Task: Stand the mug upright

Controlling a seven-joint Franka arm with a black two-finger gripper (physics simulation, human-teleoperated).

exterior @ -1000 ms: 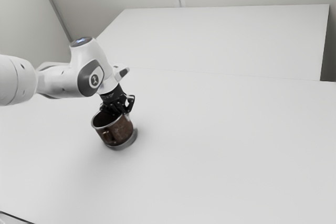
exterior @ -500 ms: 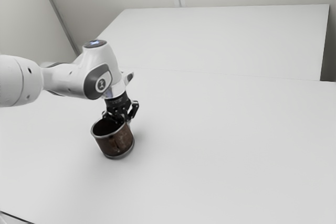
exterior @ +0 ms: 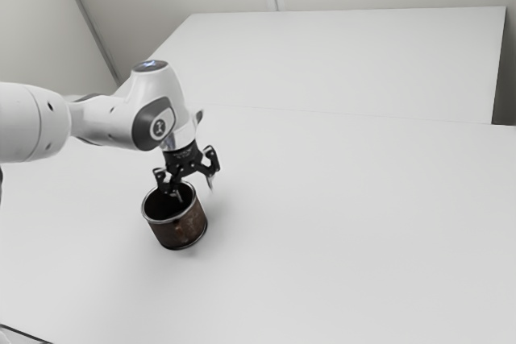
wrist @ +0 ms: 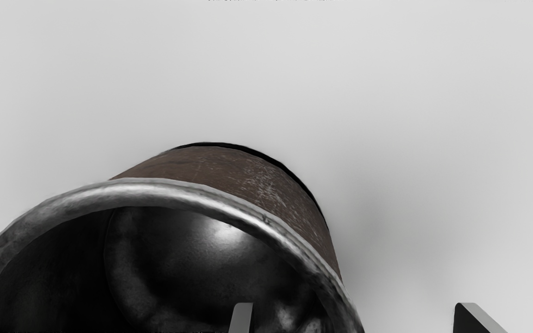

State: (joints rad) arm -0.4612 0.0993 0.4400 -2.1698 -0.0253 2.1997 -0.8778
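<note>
Gripper (exterior: 195, 191) is spread in the exterior view, near the rim's 1 o'clock; the mug (exterior: 182, 228), at the gripper's 7 o'clock, appears upright on the table (exterior: 347, 223), mouth up. Per the wrist view, one fingertip (wrist: 242, 318) lies over the mouth, the other outside the wall, pinching nothing; run any hand travel parallel to that wall, as sideways drift could hook the rim and tip the mug.
</note>
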